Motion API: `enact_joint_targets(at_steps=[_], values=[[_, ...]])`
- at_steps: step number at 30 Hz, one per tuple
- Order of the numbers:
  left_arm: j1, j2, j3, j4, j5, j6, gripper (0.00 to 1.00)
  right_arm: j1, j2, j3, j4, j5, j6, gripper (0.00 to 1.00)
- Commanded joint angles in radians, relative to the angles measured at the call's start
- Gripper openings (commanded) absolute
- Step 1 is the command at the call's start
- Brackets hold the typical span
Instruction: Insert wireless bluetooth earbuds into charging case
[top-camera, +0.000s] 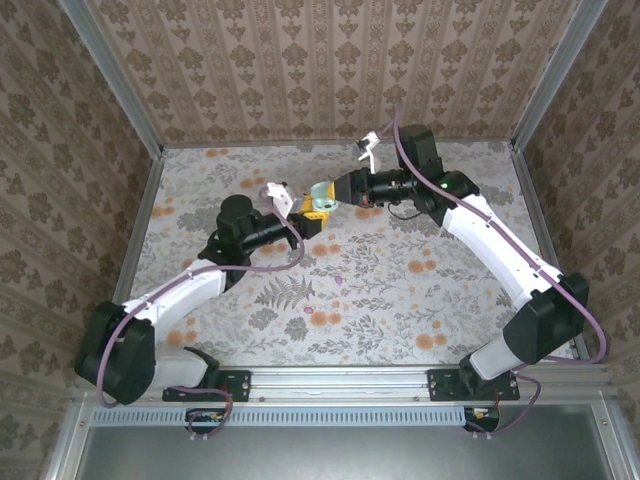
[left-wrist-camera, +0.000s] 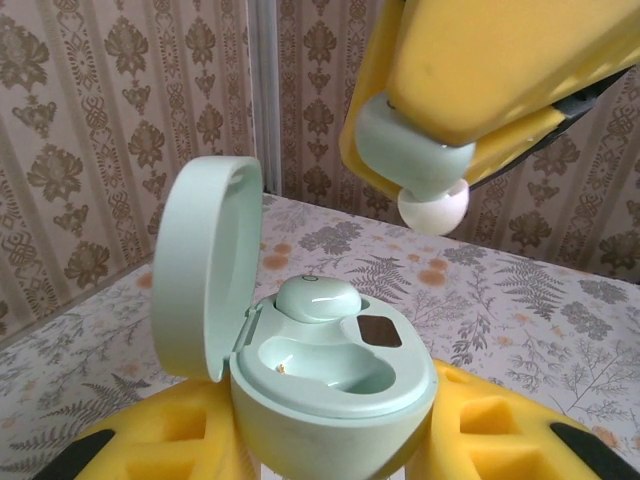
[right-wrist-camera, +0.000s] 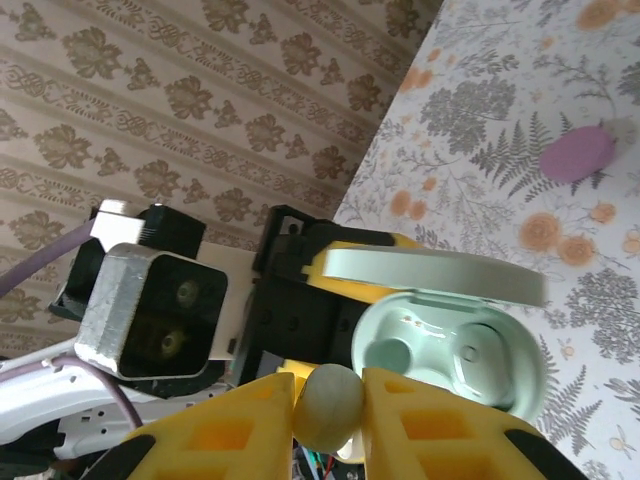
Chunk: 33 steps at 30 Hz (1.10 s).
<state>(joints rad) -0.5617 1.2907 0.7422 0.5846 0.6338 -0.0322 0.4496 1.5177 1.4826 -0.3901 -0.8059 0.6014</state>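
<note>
The left gripper (top-camera: 308, 212) is clamped tight on the charging case (left-wrist-camera: 330, 390), a mint green oval box. It holds the case up in the air over the far half of the table (top-camera: 400, 300), about halfway between the left and right edges. Its yellow fingers (left-wrist-camera: 495, 425) press on both sides of the case. The lid (left-wrist-camera: 205, 270) is open and stands up straight. The right gripper (top-camera: 345, 190) is just beside the case, on the side toward the right edge. It squeezes a mint earbud (left-wrist-camera: 415, 150) between its own yellow fingers (right-wrist-camera: 440, 425). The round white tip (left-wrist-camera: 433, 207) of that earbud points down. The mint earbud hangs in the air a little above the open case and does not touch it. Inside the case there are two hollows. The other earbud (left-wrist-camera: 318, 297) sits in the far hollow, next to a small dark square (left-wrist-camera: 379, 331). The near hollow (left-wrist-camera: 320, 365) has nothing in it. A pink oval thing (right-wrist-camera: 578, 155) lies flat on the flowery table, well apart from the case. It is not near any edge.
</note>
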Motion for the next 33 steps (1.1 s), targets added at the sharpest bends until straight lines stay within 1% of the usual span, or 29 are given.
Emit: enact_joint_targets(at_steps=[1, 12, 19, 28, 33], values=[[-0.011, 0.016, 0.043, 0.070, 0.040, 0.002, 0.31, 0.017, -0.014, 0.003, 0.032, -0.023, 0.006, 0.25], [-0.015, 0.011, 0.034, 0.083, 0.028, -0.015, 0.31, 0.045, 0.018, 0.008, 0.011, 0.054, -0.026, 0.25], [-0.015, 0.010, 0.032, 0.093, 0.032, -0.023, 0.31, 0.052, 0.041, 0.009, 0.012, 0.081, -0.032, 0.25], [-0.015, 0.004, 0.031, 0.098, 0.040, -0.028, 0.31, 0.059, 0.051, 0.008, 0.003, 0.147, -0.043, 0.25], [-0.015, -0.001, 0.034, 0.100, 0.038, -0.029, 0.31, 0.066, 0.052, 0.010, 0.005, 0.153, -0.044, 0.25]])
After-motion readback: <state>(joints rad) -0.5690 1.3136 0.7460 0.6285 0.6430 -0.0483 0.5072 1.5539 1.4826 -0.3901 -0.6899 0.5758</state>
